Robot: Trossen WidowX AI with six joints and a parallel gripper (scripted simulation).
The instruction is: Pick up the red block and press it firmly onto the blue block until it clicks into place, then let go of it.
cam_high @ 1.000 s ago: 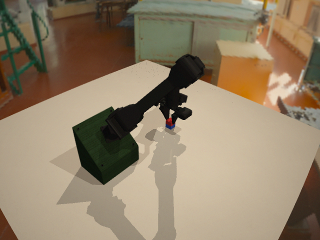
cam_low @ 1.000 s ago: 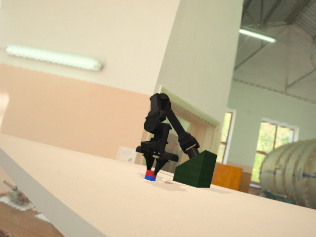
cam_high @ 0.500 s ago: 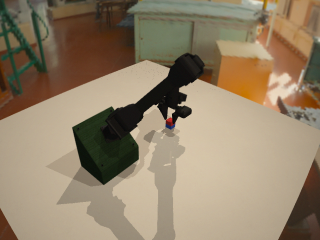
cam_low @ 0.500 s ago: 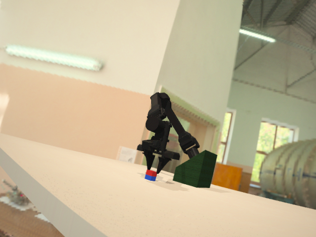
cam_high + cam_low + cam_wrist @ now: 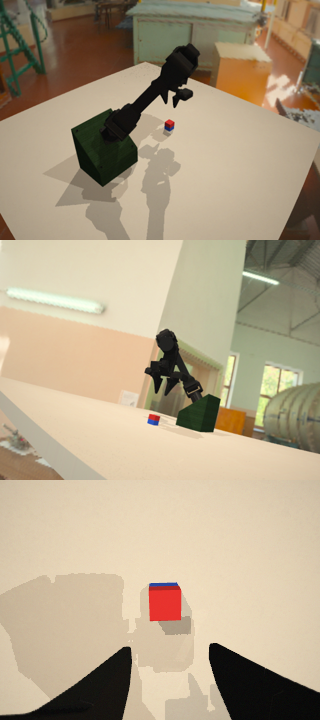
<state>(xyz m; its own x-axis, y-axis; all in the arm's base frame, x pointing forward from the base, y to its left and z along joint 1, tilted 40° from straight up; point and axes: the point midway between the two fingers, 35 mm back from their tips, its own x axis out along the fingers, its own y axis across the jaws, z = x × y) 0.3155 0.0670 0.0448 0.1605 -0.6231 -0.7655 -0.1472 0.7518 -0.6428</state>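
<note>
1. At the centre of things: black fingers (image 5: pixel 164 97) (image 5: pixel 157 385), standing apart, tips pointing down toward the bench (image 5: pixel 232 155) (image 5: pixel 103 436) (image 5: pixel 250 555), well clear above it.
2. Directly behind and above the fingers: dark arm (image 5: pixel 147 96) (image 5: pixel 183 367), joined to them and raised over the bench.
3. Below the fingertips, well apart from them: red block (image 5: pixel 169 122) (image 5: pixel 154 417) (image 5: pixel 165 605), free of the fingers, resting on top of the blue block (image 5: pixel 166 127) (image 5: pixel 153 422) (image 5: pixel 163 584), edges roughly flush. In the wrist view, laterally between the two tips and beyond them. Seating of the joint, clicked or merely stacked: impossible to tell.
4. Under the fingers too: blue block resting on the bench, mostly hidden by the red one in the wrist view.
5. Around the stack, beneath the fingers: overlapping shadows, flat on the bench; only shade, no hindrance.
6. Farther off, lower than the fingers and to one side of the stack: dark green base (image 5: pixel 89 155) (image 5: pixel 210 413), slanted on top, carrying the arm, apart from both blocks and out of the way of the space between fingers and stack.
7. Well beyond the fingers, past the bench in the top view: pale green cabinet (image 5: pixel 162 41), orange-sided box (image 5: pixel 240 77) and green ladder (image 5: pixel 37 43).
8. Behind the fingers in the exterior view: lit tube lamp (image 5: pixel 54 300) on the wall, big ribbed tank (image 5: pixel 297 415) off toward the windows.
</note>
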